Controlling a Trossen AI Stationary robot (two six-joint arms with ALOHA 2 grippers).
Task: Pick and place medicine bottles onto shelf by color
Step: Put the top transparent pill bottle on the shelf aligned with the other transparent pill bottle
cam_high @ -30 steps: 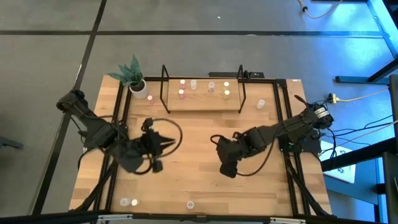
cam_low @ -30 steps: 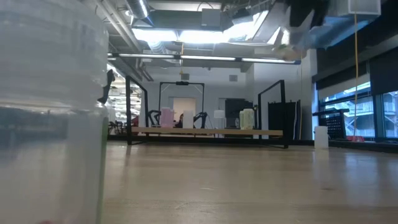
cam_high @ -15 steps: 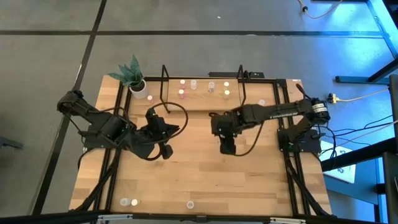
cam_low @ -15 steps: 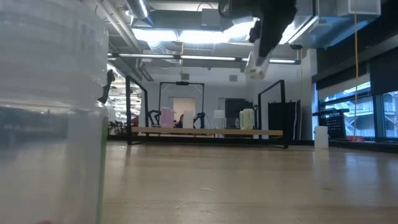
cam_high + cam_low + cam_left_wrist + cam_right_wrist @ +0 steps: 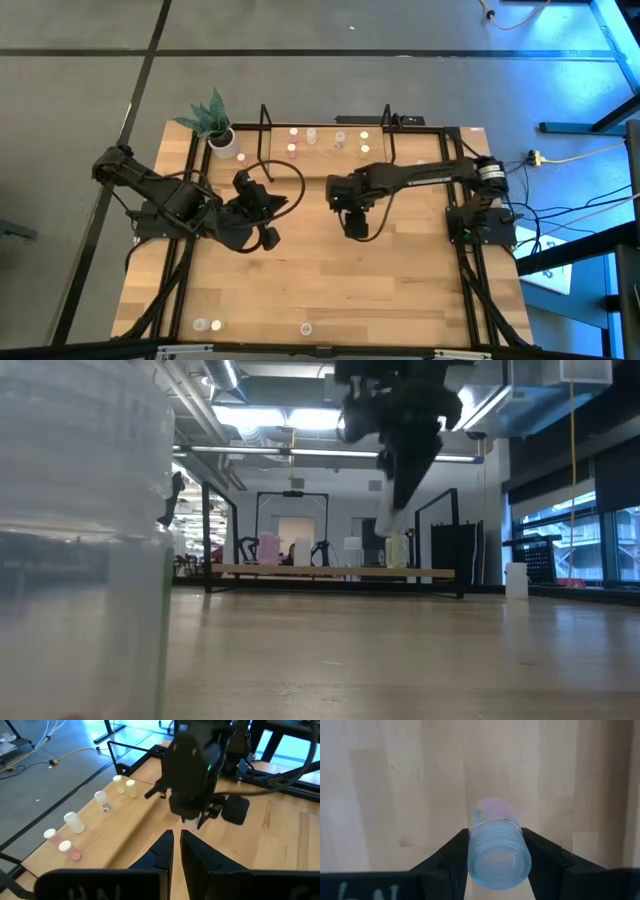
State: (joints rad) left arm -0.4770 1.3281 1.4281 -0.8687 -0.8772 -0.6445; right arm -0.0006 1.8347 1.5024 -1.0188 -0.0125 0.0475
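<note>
Right end effector (image 5: 356,224): hung above the bench (image 5: 420,290) just in front of the shelf (image 5: 325,165), clamped on a clear-topped medicine bottle (image 5: 496,850).
Left end effector (image 5: 176,851): fingers pressed together, empty, left of centre, pointing toward the right arm.
Shelf: held pink, white and yellow-green bottles (image 5: 75,822) in pairs.

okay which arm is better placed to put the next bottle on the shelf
The right. Its claw is shut on a clear-topped bottle and hangs above the table just in front of the shelf. The left claw holds nothing, fingers nearly together, over the table left of it.
</note>
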